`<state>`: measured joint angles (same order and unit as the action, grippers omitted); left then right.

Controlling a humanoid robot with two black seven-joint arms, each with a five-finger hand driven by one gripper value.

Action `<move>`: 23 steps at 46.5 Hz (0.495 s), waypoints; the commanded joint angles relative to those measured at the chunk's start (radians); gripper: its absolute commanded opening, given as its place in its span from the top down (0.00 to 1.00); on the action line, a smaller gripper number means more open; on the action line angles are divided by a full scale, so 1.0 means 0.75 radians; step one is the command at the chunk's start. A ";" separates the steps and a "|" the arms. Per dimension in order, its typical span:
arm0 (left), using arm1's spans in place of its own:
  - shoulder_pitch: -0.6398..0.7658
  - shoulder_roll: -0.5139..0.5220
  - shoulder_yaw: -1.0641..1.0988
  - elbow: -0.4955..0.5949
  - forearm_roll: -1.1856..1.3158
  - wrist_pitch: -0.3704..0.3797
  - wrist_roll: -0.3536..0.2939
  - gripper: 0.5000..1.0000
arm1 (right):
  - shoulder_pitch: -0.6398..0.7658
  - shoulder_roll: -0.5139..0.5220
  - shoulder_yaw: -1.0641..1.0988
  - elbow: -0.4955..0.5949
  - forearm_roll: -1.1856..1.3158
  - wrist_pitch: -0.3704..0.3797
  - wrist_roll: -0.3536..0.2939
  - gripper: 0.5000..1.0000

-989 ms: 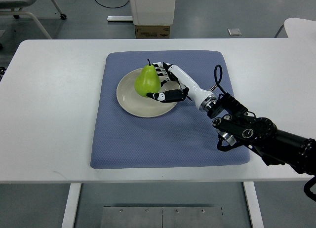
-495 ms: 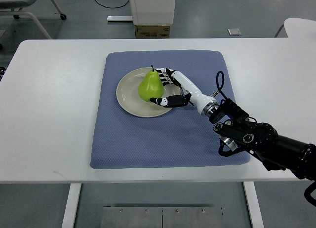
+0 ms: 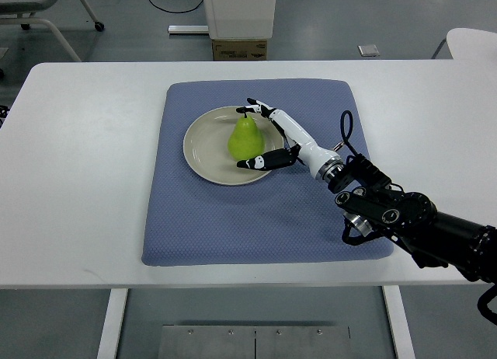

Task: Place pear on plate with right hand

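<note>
Pear [image 3: 247,137] stands upright on the plate [image 3: 203,141], stem up, toward the plate's right half; the plate sits on the blue mat [image 3: 233,219], which lies on the white bench [image 3: 78,157]; the right hand [image 3: 268,137] is just beside the fruit on its right, its arm coming in from the lower right of the view; the fingers [image 3: 255,106] look spread, upper ones arching past the stem and the thumb low near the pear's base, so the hand appears open and no longer gripping, though whether a fingertip touches the skin is too fine to tell; the left arm is not in view.

Placement looks done, judging by how the fruit rests; what remains is getting the hand clear, and that is where trouble could come; the pear is tall on a narrow base, so a fingertip dragging across its shoulder or catching the stem on the way out would likely tip it; once on its side it could roll off the shallow rim onto the mat; the thumb under the belly is the likelier culprit if the hand pulls straight back before opening wider; a bump of the wrist against the plate's edge could also shift the plate.
</note>
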<state>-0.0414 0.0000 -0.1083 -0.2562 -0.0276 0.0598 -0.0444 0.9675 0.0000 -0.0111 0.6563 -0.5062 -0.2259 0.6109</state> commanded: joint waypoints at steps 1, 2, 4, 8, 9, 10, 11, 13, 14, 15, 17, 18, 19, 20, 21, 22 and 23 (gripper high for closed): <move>0.000 0.000 0.001 0.000 0.000 0.000 0.000 0.00 | -0.001 0.000 0.043 0.002 0.000 0.001 0.000 0.00; 0.000 0.000 0.001 0.000 0.000 0.000 0.000 0.00 | -0.001 0.000 0.052 0.002 0.000 0.003 0.000 0.00; 0.000 0.000 0.001 0.000 0.000 0.000 0.000 0.00 | 0.001 0.000 0.072 0.004 0.000 0.003 0.000 0.00; 0.000 0.000 -0.001 0.000 0.000 0.000 0.000 0.00 | 0.003 -0.026 0.103 0.015 0.002 0.007 0.000 0.00; 0.000 0.000 0.001 0.000 0.000 0.000 0.000 0.00 | 0.003 -0.039 0.109 0.019 0.002 0.009 0.000 0.00; 0.000 0.000 -0.001 0.000 0.000 0.000 0.000 0.00 | 0.005 -0.051 0.117 0.023 0.002 0.011 0.000 0.00; 0.000 0.000 0.001 0.000 0.000 0.000 0.000 0.00 | 0.005 -0.063 0.125 0.027 0.002 0.011 0.000 0.00; 0.000 0.000 0.001 0.000 0.000 0.000 0.002 0.00 | 0.003 -0.086 0.137 0.029 0.002 0.015 0.000 0.00; 0.000 0.000 0.001 0.000 0.000 0.000 0.000 0.00 | 0.003 -0.096 0.146 0.029 0.004 0.017 0.000 0.00; 0.000 0.000 0.001 0.000 0.000 0.000 0.000 0.00 | 0.003 -0.106 0.154 0.029 0.004 0.019 0.000 0.00; 0.000 0.000 -0.001 0.000 0.000 0.000 0.000 0.00 | -0.001 -0.125 0.172 0.031 0.004 0.021 0.000 0.00; 0.000 0.000 -0.001 0.000 0.000 0.000 0.000 0.00 | -0.005 -0.135 0.182 0.031 0.006 0.023 0.000 0.00; 0.000 0.000 -0.001 0.000 0.000 0.000 0.000 0.00 | -0.010 -0.145 0.193 0.031 0.008 0.025 0.000 0.00; 0.000 0.000 0.001 0.000 0.000 0.000 0.000 0.00 | -0.016 -0.155 0.201 0.031 0.012 0.029 0.000 0.00; 0.000 0.000 -0.001 0.000 0.000 0.000 0.000 0.00 | -0.022 -0.168 0.213 0.033 0.018 0.035 0.000 0.00; 0.000 0.000 -0.001 0.000 0.000 0.000 0.000 0.00 | -0.032 -0.178 0.225 0.033 0.024 0.043 0.000 0.00; 0.000 0.000 0.001 0.000 0.000 0.000 0.000 0.00 | -0.040 -0.188 0.240 0.033 0.029 0.052 0.000 0.00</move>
<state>-0.0413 0.0000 -0.1082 -0.2561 -0.0276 0.0599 -0.0443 0.9533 -0.1206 0.1443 0.6807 -0.4942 -0.2007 0.6109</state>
